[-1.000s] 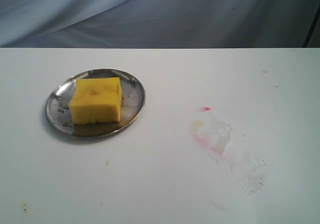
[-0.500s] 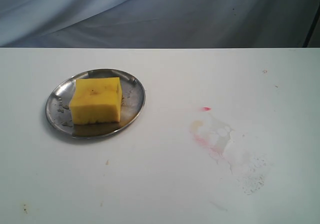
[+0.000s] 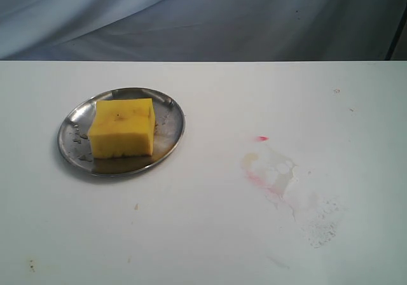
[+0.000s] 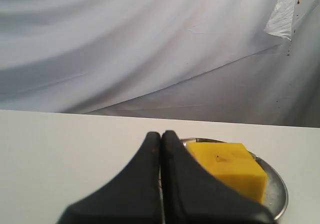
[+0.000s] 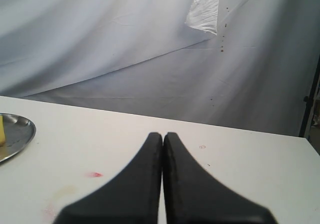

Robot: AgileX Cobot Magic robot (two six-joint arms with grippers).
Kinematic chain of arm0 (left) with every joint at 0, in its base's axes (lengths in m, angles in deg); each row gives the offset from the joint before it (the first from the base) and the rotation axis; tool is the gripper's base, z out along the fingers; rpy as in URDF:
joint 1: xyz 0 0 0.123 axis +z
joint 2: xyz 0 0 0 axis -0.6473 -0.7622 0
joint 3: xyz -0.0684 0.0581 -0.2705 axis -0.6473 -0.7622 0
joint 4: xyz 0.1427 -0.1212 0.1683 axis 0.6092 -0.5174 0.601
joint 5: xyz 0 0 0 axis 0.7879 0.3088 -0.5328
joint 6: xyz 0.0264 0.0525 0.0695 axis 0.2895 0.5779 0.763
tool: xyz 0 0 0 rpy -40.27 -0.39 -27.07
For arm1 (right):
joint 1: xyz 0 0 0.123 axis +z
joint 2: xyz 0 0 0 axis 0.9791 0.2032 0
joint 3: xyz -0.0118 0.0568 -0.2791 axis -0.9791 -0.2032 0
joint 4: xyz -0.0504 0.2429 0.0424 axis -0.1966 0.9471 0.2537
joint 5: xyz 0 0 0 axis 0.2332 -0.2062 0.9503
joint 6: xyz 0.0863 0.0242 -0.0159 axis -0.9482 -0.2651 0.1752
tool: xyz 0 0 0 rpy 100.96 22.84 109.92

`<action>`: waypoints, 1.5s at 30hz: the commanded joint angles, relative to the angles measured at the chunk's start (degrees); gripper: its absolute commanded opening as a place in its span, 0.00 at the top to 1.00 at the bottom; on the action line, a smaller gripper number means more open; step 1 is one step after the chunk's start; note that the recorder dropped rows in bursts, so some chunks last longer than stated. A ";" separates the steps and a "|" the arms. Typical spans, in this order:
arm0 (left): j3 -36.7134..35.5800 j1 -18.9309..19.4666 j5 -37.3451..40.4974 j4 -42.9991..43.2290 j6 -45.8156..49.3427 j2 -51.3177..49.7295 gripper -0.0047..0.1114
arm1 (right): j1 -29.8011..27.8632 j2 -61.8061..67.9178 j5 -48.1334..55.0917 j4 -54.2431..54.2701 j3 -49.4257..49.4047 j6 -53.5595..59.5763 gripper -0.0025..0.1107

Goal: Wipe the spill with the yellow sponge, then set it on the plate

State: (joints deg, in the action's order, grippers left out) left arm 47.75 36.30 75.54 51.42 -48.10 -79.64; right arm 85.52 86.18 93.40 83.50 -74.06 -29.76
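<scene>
While the yellow sponge (image 3: 122,128) sits on the plate (image 3: 170,114), the exterior view shows the spill (image 3: 273,173) well apart. The left wrist view shows the left gripper (image 4: 161,134) closed and empty. The right wrist view shows the right gripper (image 5: 162,134) likewise. The foam looks soft and light, so a pinch across its sides would likely suit.

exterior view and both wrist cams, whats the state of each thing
Bright yellow rectangular foam sponge: lying flat, unheld, on round shiny steel plate.
Steel plate: right way up on white table, occupied.
Pale pink-smeared spill: thin smear on table.
Left gripper: shut, empty.
Right gripper: shut, empty.
</scene>
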 commanded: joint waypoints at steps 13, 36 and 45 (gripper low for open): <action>-0.25 -0.21 5.14 -6.49 -0.50 0.20 0.96 | -0.47 -0.14 -0.17 -0.39 -0.21 -0.02 0.98; -0.25 -0.21 5.14 -6.02 -0.29 0.20 0.96 | -0.47 -0.14 -0.17 -0.39 -0.21 -0.02 0.98; -0.25 -0.21 5.14 -6.02 -0.29 0.20 0.96 | -0.47 -0.14 -0.17 -0.39 -0.21 -0.02 0.98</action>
State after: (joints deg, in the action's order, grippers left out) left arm 47.75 36.30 80.67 45.54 -48.07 -79.64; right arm 85.52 86.18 93.40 83.50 -74.06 -29.76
